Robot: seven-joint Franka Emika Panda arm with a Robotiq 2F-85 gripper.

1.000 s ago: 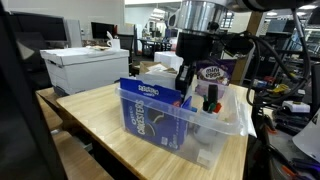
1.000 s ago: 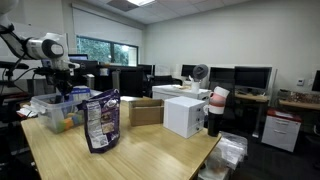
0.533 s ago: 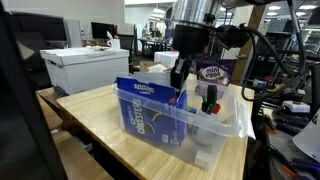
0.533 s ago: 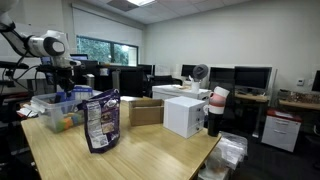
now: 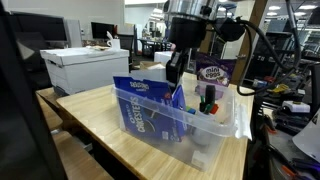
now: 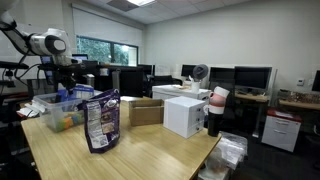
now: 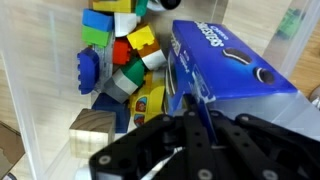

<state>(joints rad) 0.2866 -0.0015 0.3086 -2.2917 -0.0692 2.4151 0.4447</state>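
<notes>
Black gripper (image 7: 193, 128) with jaws pinched narrow on the edge of a glossy blue cookie box (image 7: 235, 65), chunky plastic blocks (image 7: 115, 55) beside them, clear plastic bin (image 5: 228, 125) around, pale wood table (image 5: 90, 115) beneath, open office

In an exterior view the cam sits right beside the clear bin (image 5: 215, 122), well above surface (image 5: 90, 115) height, facing the office. In an exterior view it's way back, looking along the surface at that same bin (image 6: 50, 112). Wrist cam stares straight down into it, super close, catching the blue cookie box (image 7: 225, 65) too.
</notes>
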